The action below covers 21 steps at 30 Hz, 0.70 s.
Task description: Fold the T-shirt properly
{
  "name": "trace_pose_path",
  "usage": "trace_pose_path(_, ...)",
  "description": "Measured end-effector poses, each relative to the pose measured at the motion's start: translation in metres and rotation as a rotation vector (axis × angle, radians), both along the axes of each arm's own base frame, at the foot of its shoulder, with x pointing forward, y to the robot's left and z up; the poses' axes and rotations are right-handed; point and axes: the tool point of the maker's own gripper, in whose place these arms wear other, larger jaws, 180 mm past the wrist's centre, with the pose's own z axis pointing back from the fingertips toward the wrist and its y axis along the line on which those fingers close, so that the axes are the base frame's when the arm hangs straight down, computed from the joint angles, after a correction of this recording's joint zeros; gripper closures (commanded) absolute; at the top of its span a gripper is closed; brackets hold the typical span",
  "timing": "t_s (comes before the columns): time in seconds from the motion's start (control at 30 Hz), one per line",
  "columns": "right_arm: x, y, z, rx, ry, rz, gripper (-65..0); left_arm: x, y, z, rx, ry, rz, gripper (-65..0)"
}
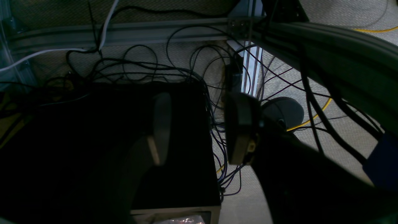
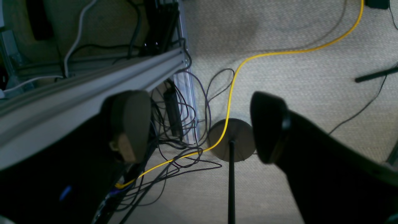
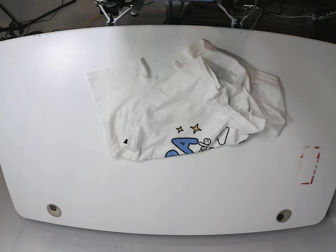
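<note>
T-shirt [image 3: 189,113]: crumpled mid-surface [image 3: 47,131], long axis left-right | left gripper [image 1: 199,127]: jaws part-spread, empty | right gripper [image 2: 199,127]: jaws spread wide, empty | both over floor; nearer arm: cannot tell

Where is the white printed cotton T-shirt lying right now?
In the base view, the crumpled white printed cotton T-shirt lies on the white table, slightly right of centre, left of the red-marked rectangle.

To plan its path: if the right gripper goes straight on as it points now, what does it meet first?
The right gripper, open and empty, points down at the floor. Probably first the yellow cable and round stand base, though depth is unclear.
</note>
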Motion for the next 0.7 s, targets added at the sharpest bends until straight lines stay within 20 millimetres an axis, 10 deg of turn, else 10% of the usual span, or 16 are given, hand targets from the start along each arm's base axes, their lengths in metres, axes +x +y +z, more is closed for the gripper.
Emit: trace_pose_path(0.7,-0.074,-0.001,0.049,-0.066,-0.045,0.050,-48.0,-0.047,0.024,0.042,0.024,-0.161,-0.071,-25.8)
